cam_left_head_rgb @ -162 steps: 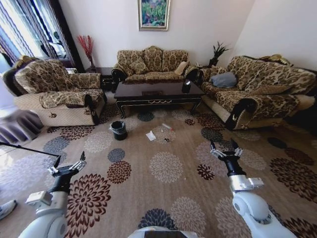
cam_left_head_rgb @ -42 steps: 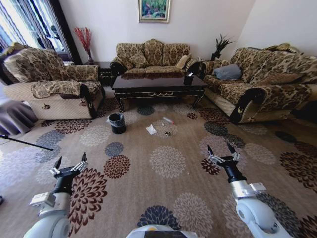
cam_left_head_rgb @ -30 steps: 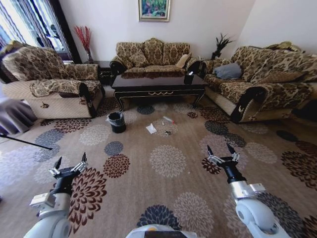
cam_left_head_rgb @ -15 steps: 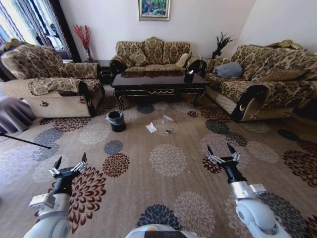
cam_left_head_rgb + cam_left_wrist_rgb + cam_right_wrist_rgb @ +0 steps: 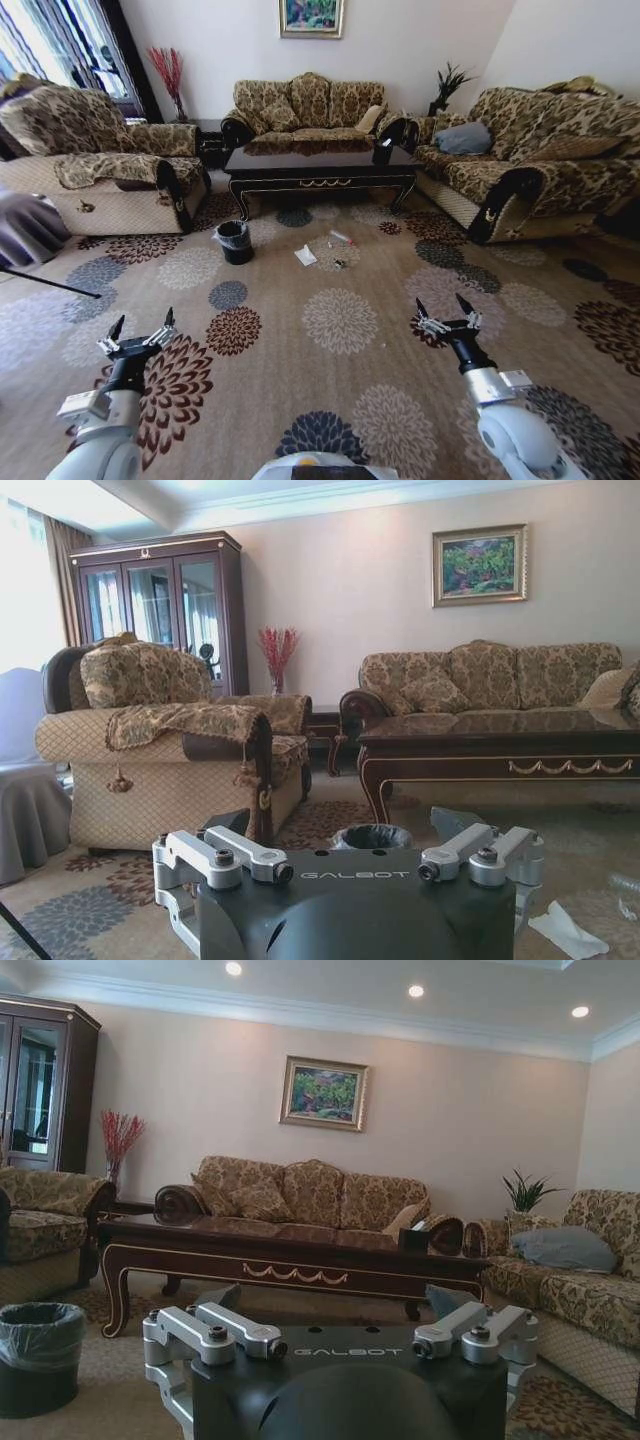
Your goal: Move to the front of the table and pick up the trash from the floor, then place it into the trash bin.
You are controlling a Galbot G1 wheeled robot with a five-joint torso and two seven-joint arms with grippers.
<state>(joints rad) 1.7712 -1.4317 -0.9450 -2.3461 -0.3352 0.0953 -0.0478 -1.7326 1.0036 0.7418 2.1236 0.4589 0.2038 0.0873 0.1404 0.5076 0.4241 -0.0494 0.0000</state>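
i face the table [image 5: 320, 165]; trash [image 5: 305, 255] lies beside the trash bin [image 5: 237, 241], out of reach, so my left gripper [image 5: 137, 331] and right gripper [image 5: 445, 313] hover with fingers spread.

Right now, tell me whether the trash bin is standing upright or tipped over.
Upright. The trash bin stands on the carpet left of the paper scrap, its bag-lined rim facing up; the left wrist view shows the rim level.

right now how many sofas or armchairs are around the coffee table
3. An armchair stands on the robot's left of the table, a sofa sits behind it against the far wall, and another sofa is on the right. More seating beyond these views may be hidden.
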